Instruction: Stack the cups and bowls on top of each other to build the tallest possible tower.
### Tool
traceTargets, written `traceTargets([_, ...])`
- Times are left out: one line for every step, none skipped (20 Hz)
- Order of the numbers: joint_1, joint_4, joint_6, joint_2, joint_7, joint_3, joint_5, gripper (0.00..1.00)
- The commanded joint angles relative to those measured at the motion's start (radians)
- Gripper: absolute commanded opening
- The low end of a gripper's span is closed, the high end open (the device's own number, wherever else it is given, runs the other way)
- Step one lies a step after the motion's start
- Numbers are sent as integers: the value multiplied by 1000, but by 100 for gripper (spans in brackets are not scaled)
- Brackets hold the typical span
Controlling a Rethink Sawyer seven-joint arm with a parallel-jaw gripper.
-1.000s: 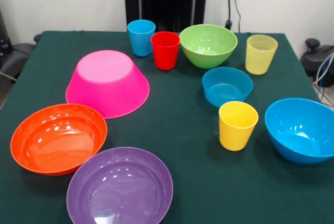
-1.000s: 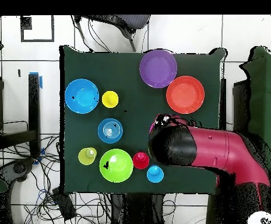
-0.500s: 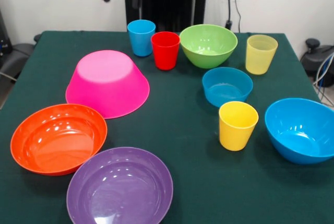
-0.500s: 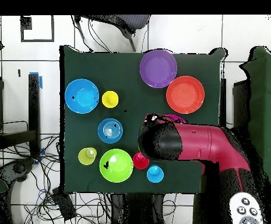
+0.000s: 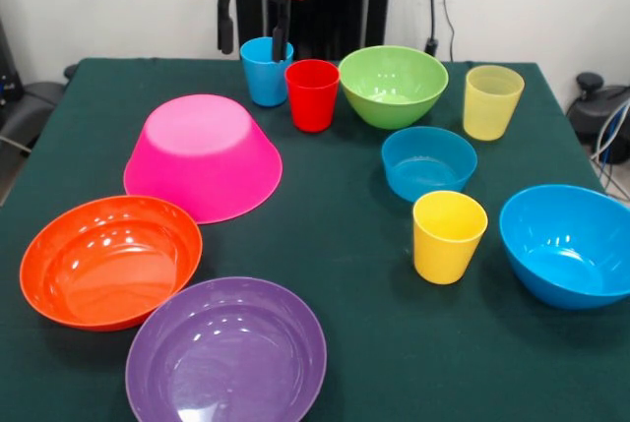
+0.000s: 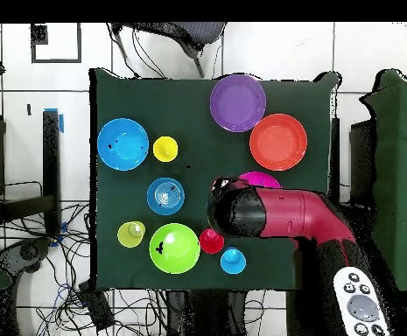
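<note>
Bowls and cups all stood apart on the green table [image 5: 345, 245], nothing stacked. My gripper [image 5: 253, 33] hung with its fingers [image 5: 225, 33] spread and empty, above the far side near the blue cup [image 5: 266, 70]. Beside that cup was the red cup [image 5: 312, 93], then the green bowl [image 5: 393, 85]. Nearer the front, the pink bowl [image 5: 202, 154] lay upside down, with the orange bowl [image 5: 110, 261] and the purple bowl [image 5: 226, 353] upright.
</note>
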Motion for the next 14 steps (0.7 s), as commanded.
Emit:
traceTargets([-84,121,57,-17,-155,106,1,100])
traceTargets([-111,134,82,-14,-216,146,-2,100])
traceTargets([-139,150,98,-14,-260,183,-1,100])
traceTargets([-151,153,137,-15,-295,205,-4,100])
traceTargets([-166,157,165,-18,-326,229,-10,100])
traceTargets([-183,164,180,-19,-355,255,-22,100])
traceTargets([-201,172,196,-19,-384,281,-34,100])
traceTargets([-221,184,207,-19,-416,305,-50,100])
traceTargets([-241,196,217,-19,-448,328,-66,100])
traceTargets([-259,210,218,-19,-468,346,-84,100])
traceTargets([-277,228,194,-16,-483,364,-111,100])
traceTargets([-283,239,177,-12,-476,365,-139,100])
traceTargets([-293,253,151,-4,-474,372,-170,100])
traceTargets([-289,262,127,9,-455,363,-207,100])
